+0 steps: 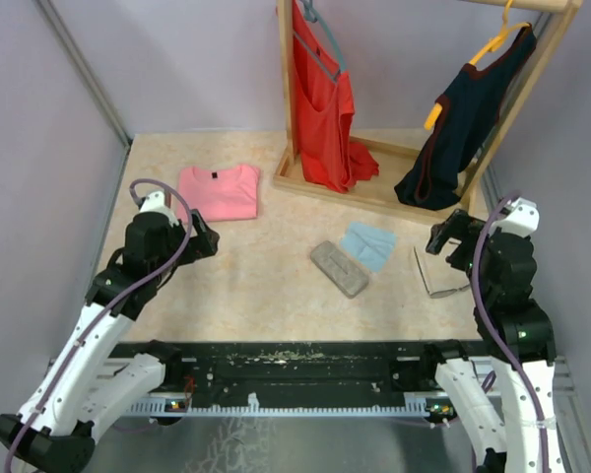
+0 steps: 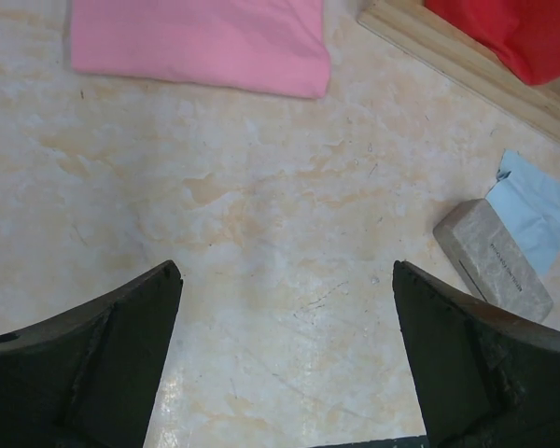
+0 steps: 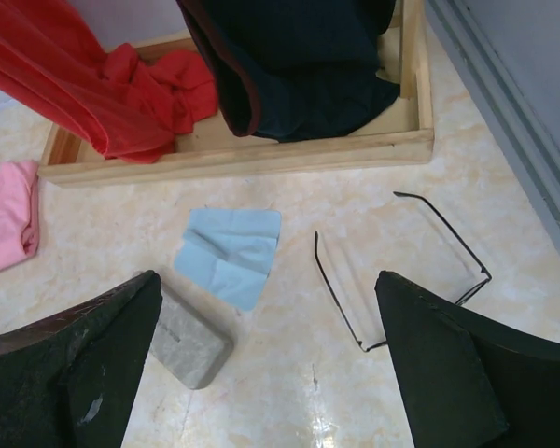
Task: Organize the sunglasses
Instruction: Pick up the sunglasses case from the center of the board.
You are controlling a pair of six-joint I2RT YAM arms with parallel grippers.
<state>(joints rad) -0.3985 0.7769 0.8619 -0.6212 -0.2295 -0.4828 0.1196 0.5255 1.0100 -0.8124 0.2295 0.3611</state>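
The sunglasses (image 1: pixel 424 274) lie unfolded on the table at the right, thin dark wire arms pointing away. In the right wrist view the sunglasses (image 3: pixel 337 290) lie just right of centre, with the front partly hidden behind my right finger. The grey case (image 1: pixel 339 268) lies shut in the middle, with the light blue cloth (image 1: pixel 367 245) beside it. Both also show in the right wrist view, the case (image 3: pixel 189 341) and the cloth (image 3: pixel 231 252). My right gripper (image 3: pixel 267 277) is open and empty, held above the table near the sunglasses. My left gripper (image 2: pixel 286 271) is open and empty over bare table at the left.
A folded pink shirt (image 1: pixel 219 190) lies at the back left. A wooden clothes rack base (image 1: pixel 374 192) stands at the back, with a red garment (image 1: pixel 325 108) and a dark garment (image 1: pixel 453 128) hanging. Walls close both sides. The case (image 2: pixel 493 259) lies right of my left gripper.
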